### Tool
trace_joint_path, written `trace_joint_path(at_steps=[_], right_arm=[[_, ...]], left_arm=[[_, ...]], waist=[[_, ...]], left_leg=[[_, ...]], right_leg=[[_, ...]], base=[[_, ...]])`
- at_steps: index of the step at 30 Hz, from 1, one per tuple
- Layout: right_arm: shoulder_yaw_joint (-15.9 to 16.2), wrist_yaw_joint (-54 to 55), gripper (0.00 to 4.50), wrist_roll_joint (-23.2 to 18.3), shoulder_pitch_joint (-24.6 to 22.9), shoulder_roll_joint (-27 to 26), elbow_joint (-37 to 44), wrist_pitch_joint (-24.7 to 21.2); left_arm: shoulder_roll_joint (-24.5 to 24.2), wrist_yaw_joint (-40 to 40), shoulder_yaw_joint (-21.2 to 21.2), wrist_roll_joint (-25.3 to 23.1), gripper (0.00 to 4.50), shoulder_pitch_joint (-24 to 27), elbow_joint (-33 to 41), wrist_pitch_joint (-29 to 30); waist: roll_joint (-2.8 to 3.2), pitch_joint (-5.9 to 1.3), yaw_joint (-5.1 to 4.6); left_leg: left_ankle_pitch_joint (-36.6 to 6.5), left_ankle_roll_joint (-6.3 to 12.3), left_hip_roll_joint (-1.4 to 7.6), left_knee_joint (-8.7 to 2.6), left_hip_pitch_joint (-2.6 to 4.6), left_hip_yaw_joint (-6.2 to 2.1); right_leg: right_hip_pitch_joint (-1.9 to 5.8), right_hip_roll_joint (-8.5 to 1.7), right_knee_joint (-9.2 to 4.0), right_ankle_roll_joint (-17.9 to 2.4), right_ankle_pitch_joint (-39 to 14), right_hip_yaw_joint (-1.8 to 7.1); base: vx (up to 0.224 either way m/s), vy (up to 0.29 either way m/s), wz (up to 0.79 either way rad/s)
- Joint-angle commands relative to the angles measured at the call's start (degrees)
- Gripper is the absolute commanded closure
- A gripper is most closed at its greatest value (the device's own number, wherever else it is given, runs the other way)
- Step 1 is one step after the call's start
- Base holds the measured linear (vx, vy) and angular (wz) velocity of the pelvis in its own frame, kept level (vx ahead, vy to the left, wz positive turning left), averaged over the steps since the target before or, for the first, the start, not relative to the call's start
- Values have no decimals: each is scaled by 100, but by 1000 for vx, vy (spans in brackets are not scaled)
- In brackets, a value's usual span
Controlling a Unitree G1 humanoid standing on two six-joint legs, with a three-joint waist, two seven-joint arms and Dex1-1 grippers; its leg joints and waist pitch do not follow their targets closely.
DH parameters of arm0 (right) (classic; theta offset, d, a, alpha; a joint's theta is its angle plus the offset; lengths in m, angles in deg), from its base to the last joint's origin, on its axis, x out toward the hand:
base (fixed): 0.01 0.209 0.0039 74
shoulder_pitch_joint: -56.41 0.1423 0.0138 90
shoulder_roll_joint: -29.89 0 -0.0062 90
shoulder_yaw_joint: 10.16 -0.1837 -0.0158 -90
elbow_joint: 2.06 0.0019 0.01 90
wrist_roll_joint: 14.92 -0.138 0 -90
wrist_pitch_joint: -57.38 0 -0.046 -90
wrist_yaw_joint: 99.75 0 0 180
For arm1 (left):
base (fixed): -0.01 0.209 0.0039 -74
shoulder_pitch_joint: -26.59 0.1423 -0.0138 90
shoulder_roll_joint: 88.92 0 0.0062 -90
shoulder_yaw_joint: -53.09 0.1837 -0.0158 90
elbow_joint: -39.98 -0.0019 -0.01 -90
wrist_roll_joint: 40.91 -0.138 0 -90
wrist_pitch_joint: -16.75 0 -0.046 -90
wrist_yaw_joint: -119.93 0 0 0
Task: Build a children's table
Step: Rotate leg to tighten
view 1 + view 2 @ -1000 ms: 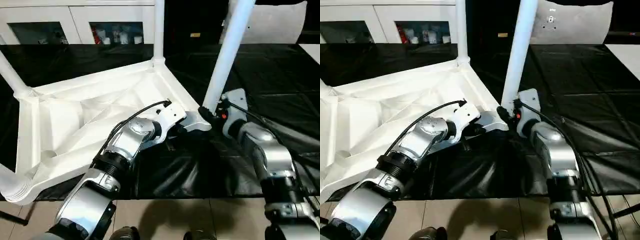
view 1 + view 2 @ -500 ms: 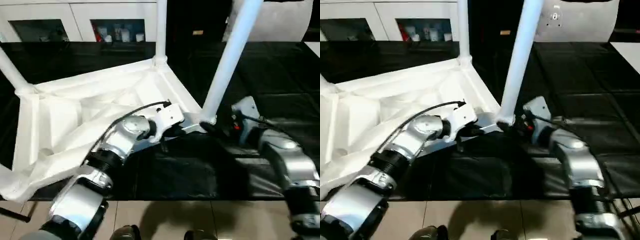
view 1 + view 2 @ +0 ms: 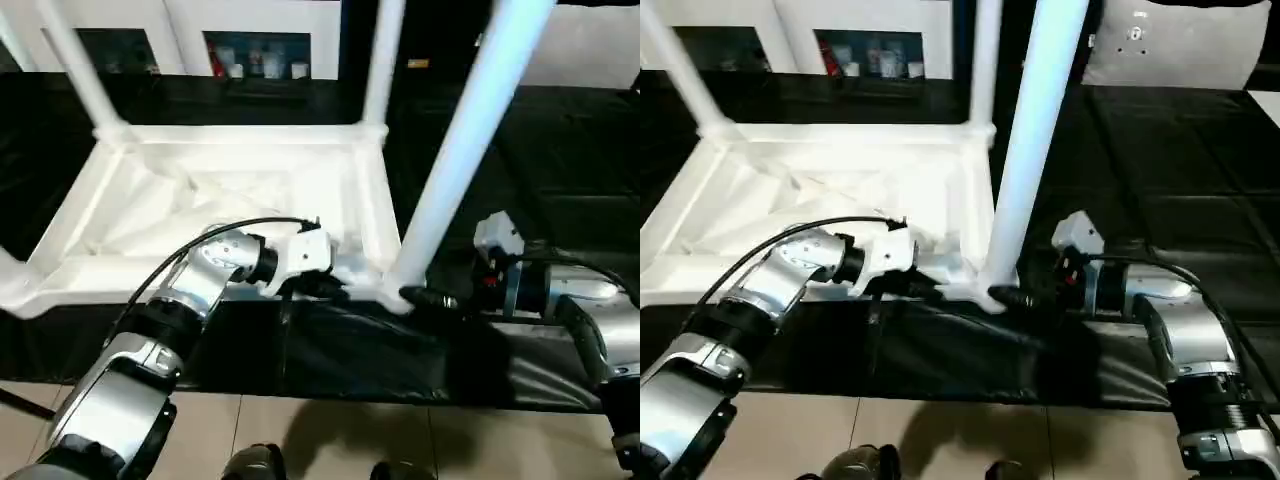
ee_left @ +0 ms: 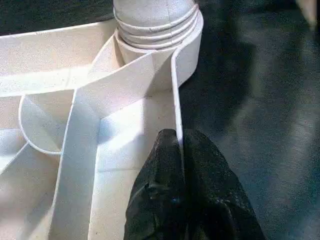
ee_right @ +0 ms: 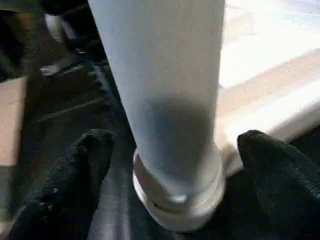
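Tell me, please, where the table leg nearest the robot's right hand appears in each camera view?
Left eye view: nearest leg, right of centre, slanting up from the front corner.
Right eye view: centre.
Left wrist view: its ribbed base, top middle.
Right wrist view: centre, between the open fingers.
Shared landmark: the corner socket.

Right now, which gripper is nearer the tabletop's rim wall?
Left. The left gripper is shut on the rim wall beside the corner socket. The right gripper stands open around the near leg, not on the rim.

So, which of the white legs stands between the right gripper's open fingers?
The near-right leg, the thick one closest to the camera. The right gripper straddles its base without touching; the other legs stand farther away.
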Motion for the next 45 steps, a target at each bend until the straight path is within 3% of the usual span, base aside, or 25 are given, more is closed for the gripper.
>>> trace_joint_path(at_steps=[1,6,15,23,29,32,35,36,38,40,42,45], right_arm=[[52,-233,56,-130,-18,101,56,-30],[138,-552,98,-229,-6,133,71,-99],[216,-692,183,-235,-9,120,38,-68],[239,-740,231,-344,-71,91,147,-164],[227,-484,243,-395,-256,-99,463,-209],[220,235,244,-217,-222,-362,488,-552],[100,1702,246,282,102,-863,98,-944],[35,2537,246,569,304,-1156,-175,-1091],[22,2771,248,647,365,-1239,-257,-1149],[-114,3778,249,922,632,-1569,-611,-1330],[-262,4510,249,1051,847,-1845,-877,-1446],[-409,4841,249,1059,976,-2032,-1025,-1434]], left_arm=[[-12,-462,342,-56,450,148,126,-131],[-28,-688,372,21,450,189,178,-207],[-63,-807,356,39,450,216,195,-213],[-13,-825,264,138,450,251,214,-74],[102,-543,155,179,450,284,217,127],[294,-132,58,191,450,280,240,505],[604,572,-56,113,450,125,154,1117],[865,1063,-137,60,450,-5,48,1453],[961,1238,-159,35,450,-48,11,1556],[1292,1848,-245,-43,450,-191,-113,1886],[1566,2423,-327,-128,450,-321,-229,2162],[1722,2793,-378,-237,450,-415,-350,2247]], waist=[[-78,-408,2],[-77,-411,58],[-83,-429,64],[-88,-429,65],[-83,-423,67],[-71,-378,41],[-73,-344,-19],[-71,-287,-122],[-68,-301,-181],[-61,-301,-259],[-70,-299,-296],[-76,-314,-298]], left_leg=[[-696,810,438,-316,175,-166],[-718,755,430,-310,173,-162],[-627,738,420,-299,163,-168],[-586,790,416,-287,161,-164],[-603,781,416,-288,161,-168],[-867,614,417,-336,175,-173],[-1182,360,401,-380,189,-186],[-1577,68,362,-428,185,-226],[-1756,-124,369,-466,196,-273],[-1796,-159,377,-478,215,-265],[-1857,-102,333,-447,240,-236],[-1647,35,332,-440,232,-216]], right_leg=[[288,-503,-338,-1688,74,245],[279,-507,-341,-1649,-14,252],[283,-505,-326,-1611,17,248],[281,-498,-318,-1632,61,243],[281,-501,-324,-1609,13,247],[252,-488,-379,-1551,-508,245],[239,-507,-448,-1434,-1212,257],[233,-511,-513,-1256,-2034,243],[247,-540,-558,-1014,-2469,238],[213,-504,-550,-1085,-2071,256],[199,-521,-589,-1107,-2098,287],[208,-500,-599,-1092,-1857,300]], base=[[0,0,0],[0,0,0],[0,0,0],[0,0,0],[0,0,0],[0,0,0],[0,0,0],[0,0,0],[0,0,0],[0,0,0],[0,0,0],[0,0,0]])
